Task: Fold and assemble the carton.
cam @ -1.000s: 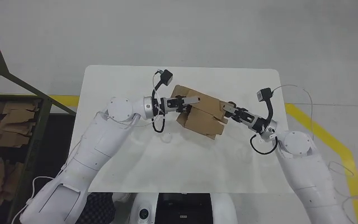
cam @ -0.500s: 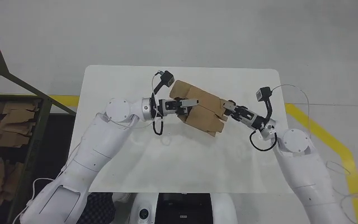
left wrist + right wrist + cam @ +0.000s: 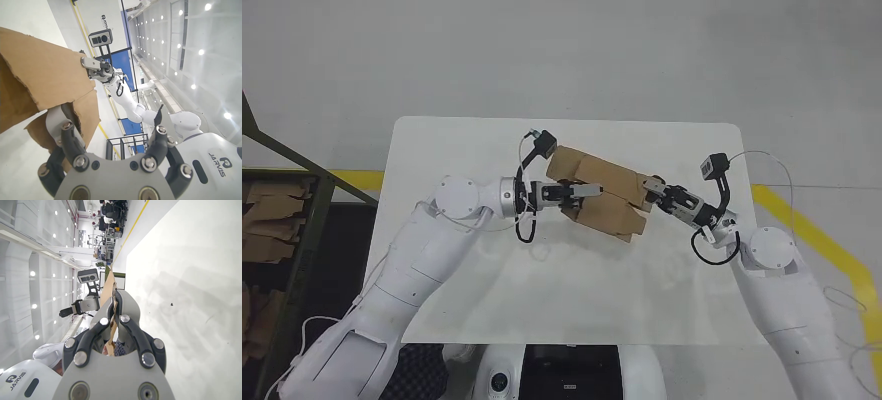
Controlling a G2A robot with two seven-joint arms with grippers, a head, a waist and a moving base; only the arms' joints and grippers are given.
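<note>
Clamping the carton edge — right gripper; left gripper (fingers spread wide) at a flap.

I see carton over middle of table, nearer far edge than near one; cannot tell whether it rests there. Left gripper at carton's left side, one finger against flap. Right gripper at carton's right end, edge pinched between fingers. Rack with cardboard sheets left of table.
</note>
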